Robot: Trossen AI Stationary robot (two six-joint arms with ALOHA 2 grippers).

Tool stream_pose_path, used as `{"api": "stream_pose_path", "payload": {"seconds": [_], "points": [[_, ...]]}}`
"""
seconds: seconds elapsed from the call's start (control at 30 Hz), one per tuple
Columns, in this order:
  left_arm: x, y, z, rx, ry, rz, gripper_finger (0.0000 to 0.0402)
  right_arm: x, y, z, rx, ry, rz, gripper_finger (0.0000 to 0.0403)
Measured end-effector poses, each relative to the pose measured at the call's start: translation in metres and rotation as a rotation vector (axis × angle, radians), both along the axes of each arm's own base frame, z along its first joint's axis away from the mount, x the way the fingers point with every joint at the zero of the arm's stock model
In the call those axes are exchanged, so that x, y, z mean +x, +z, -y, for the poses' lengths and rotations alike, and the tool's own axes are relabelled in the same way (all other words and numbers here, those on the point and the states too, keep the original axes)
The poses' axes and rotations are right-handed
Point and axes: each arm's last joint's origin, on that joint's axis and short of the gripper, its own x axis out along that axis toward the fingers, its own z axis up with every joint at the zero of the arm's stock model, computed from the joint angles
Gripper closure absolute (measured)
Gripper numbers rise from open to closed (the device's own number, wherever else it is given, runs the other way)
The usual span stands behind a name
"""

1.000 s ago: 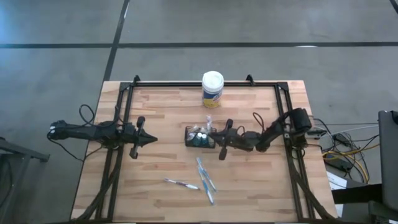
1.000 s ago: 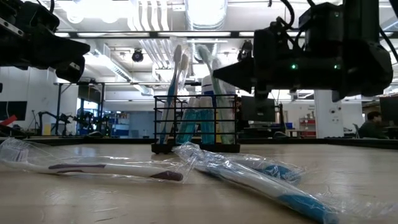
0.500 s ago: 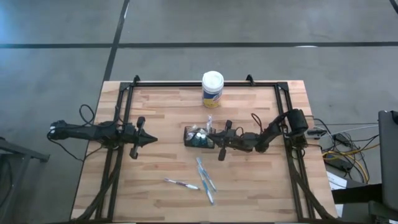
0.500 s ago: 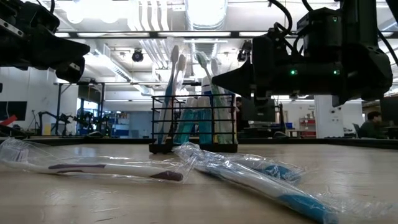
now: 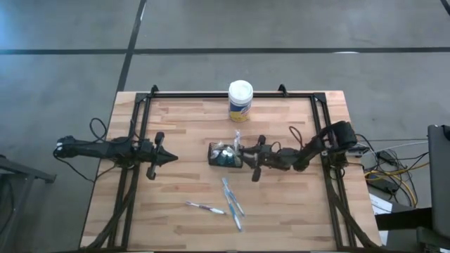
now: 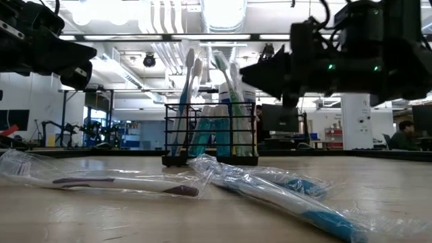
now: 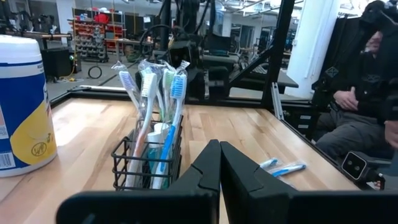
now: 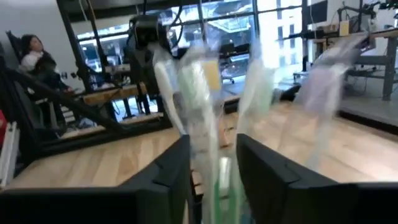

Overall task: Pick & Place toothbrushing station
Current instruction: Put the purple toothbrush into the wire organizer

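The right gripper (image 5: 242,155) is letting go. Half a second ago its fingers were pinched shut at the caddy's 3 o'clock side; now, in its own wrist view, the two dark fingers (image 8: 168,180) are standing parted with a wrapped toothbrush (image 8: 202,112) in the gap between them, and nothing is being clamped. The gripper is also pulling back slightly toward 3 o'clock.

The caddy (image 5: 225,156) is sitting upright near the middle of the worktop (image 5: 183,126), brushes standing in it, with the white-lidded canister (image 5: 240,100) off at its 12 o'clock. In the low view it is resting flat on its base (image 6: 209,160) and is no longer shifting as it was a moment earlier.

That probably means one brush has just been dropped in. Three wrapped brushes are lying loose at the caddy's 6 o'clock: a pair (image 5: 232,200) and one further toward 7 o'clock (image 5: 204,207), so more fetching is likely waiting.

The left gripper (image 5: 171,159) is hanging closed and empty at the caddy's 9 o'clock, well apart.
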Motion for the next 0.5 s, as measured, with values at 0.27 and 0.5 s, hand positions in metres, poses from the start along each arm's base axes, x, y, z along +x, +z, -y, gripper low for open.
{"api": "stream_pose_path", "payload": {"seconds": [0.27,0.5], "points": [[0.0,0.0,0.0,-0.006,-0.005,-0.002,0.0396,-0.057,0.041,-0.001,-0.017,0.012,0.13,0.0248],[0.0,-0.002,0.0,-0.026,-0.003,-0.021,0.0396,-0.126,0.058,-0.011,-0.077,-0.024,0.22,0.0367]]}}
